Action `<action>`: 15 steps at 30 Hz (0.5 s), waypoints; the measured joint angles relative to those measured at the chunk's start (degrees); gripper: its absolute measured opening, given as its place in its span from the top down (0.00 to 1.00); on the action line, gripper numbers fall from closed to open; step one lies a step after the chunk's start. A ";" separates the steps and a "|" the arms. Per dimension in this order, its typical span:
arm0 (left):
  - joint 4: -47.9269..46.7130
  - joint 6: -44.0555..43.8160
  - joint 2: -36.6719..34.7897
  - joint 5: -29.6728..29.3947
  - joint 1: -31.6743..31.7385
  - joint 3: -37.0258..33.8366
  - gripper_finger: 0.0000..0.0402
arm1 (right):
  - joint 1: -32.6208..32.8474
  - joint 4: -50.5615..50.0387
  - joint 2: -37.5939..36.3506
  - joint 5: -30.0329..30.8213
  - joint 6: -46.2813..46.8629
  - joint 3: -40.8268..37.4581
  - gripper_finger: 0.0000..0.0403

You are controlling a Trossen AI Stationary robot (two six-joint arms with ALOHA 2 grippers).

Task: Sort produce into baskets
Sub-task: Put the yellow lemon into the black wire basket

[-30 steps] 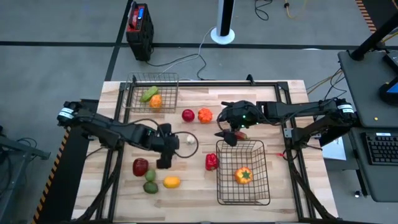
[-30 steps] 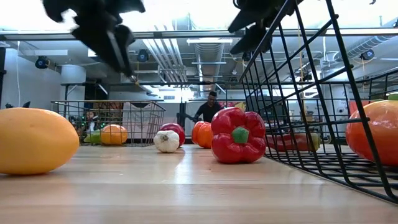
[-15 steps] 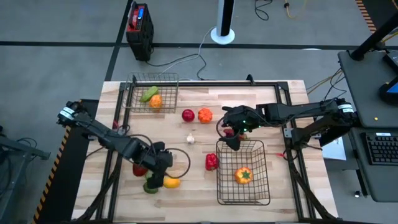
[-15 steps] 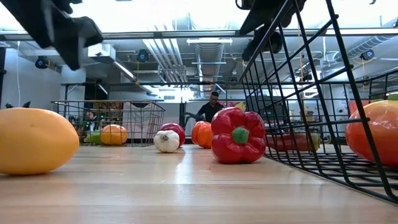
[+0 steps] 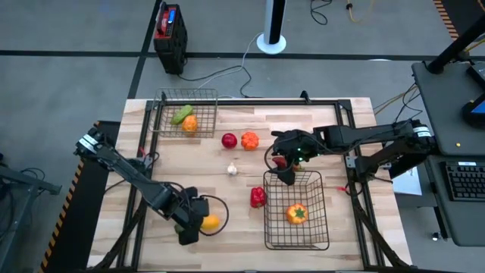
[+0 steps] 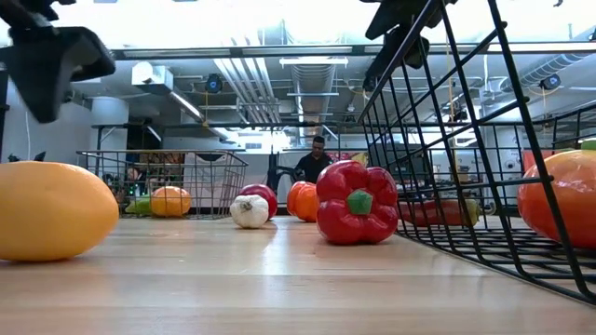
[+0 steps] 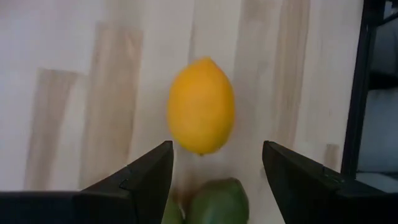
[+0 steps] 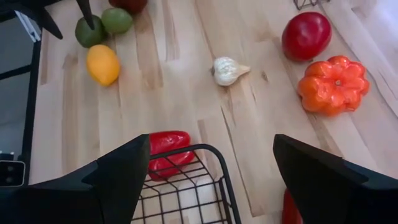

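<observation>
My left gripper point(image 5: 188, 231) hangs open over the near left of the table, above a yellow lemon point(image 7: 201, 106) and a green fruit point(image 7: 217, 199) that lie on the wood. Both lie ahead of its fingers, not between them. My right gripper point(image 5: 284, 171) hovers open over the far rim of the larger basket point(image 5: 318, 227), which holds an orange pepper point(image 5: 295, 214). A red pepper point(image 5: 258, 197) lies just left of that basket. The smaller basket point(image 5: 206, 97) at the far left holds a green and an orange piece.
A white garlic point(image 5: 232, 169), a red apple point(image 5: 229, 140) and an orange pumpkin point(image 5: 249, 140) lie in the middle of the table. A red piece point(image 8: 291, 208) lies below my right gripper by the basket's far rim. Bare wood stretches along the near edge.
My left gripper has swung from beside the garlic toward the table's near edge and a little to the left, sinking slightly and rolling at the wrist. It now hangs over the lemon and the green fruits. Its fingers stay open. No produce has moved.
</observation>
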 joint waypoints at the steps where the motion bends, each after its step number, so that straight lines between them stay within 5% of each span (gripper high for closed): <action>1: 0.00 -0.64 0.31 0.60 -0.17 0.00 0.43 | 0.01 -0.21 0.00 0.00 0.02 -0.01 0.17; 15: -2.29 -0.71 5.53 -1.36 -0.26 7.56 0.43 | 0.73 -0.94 0.00 -0.08 -0.89 -0.06 0.16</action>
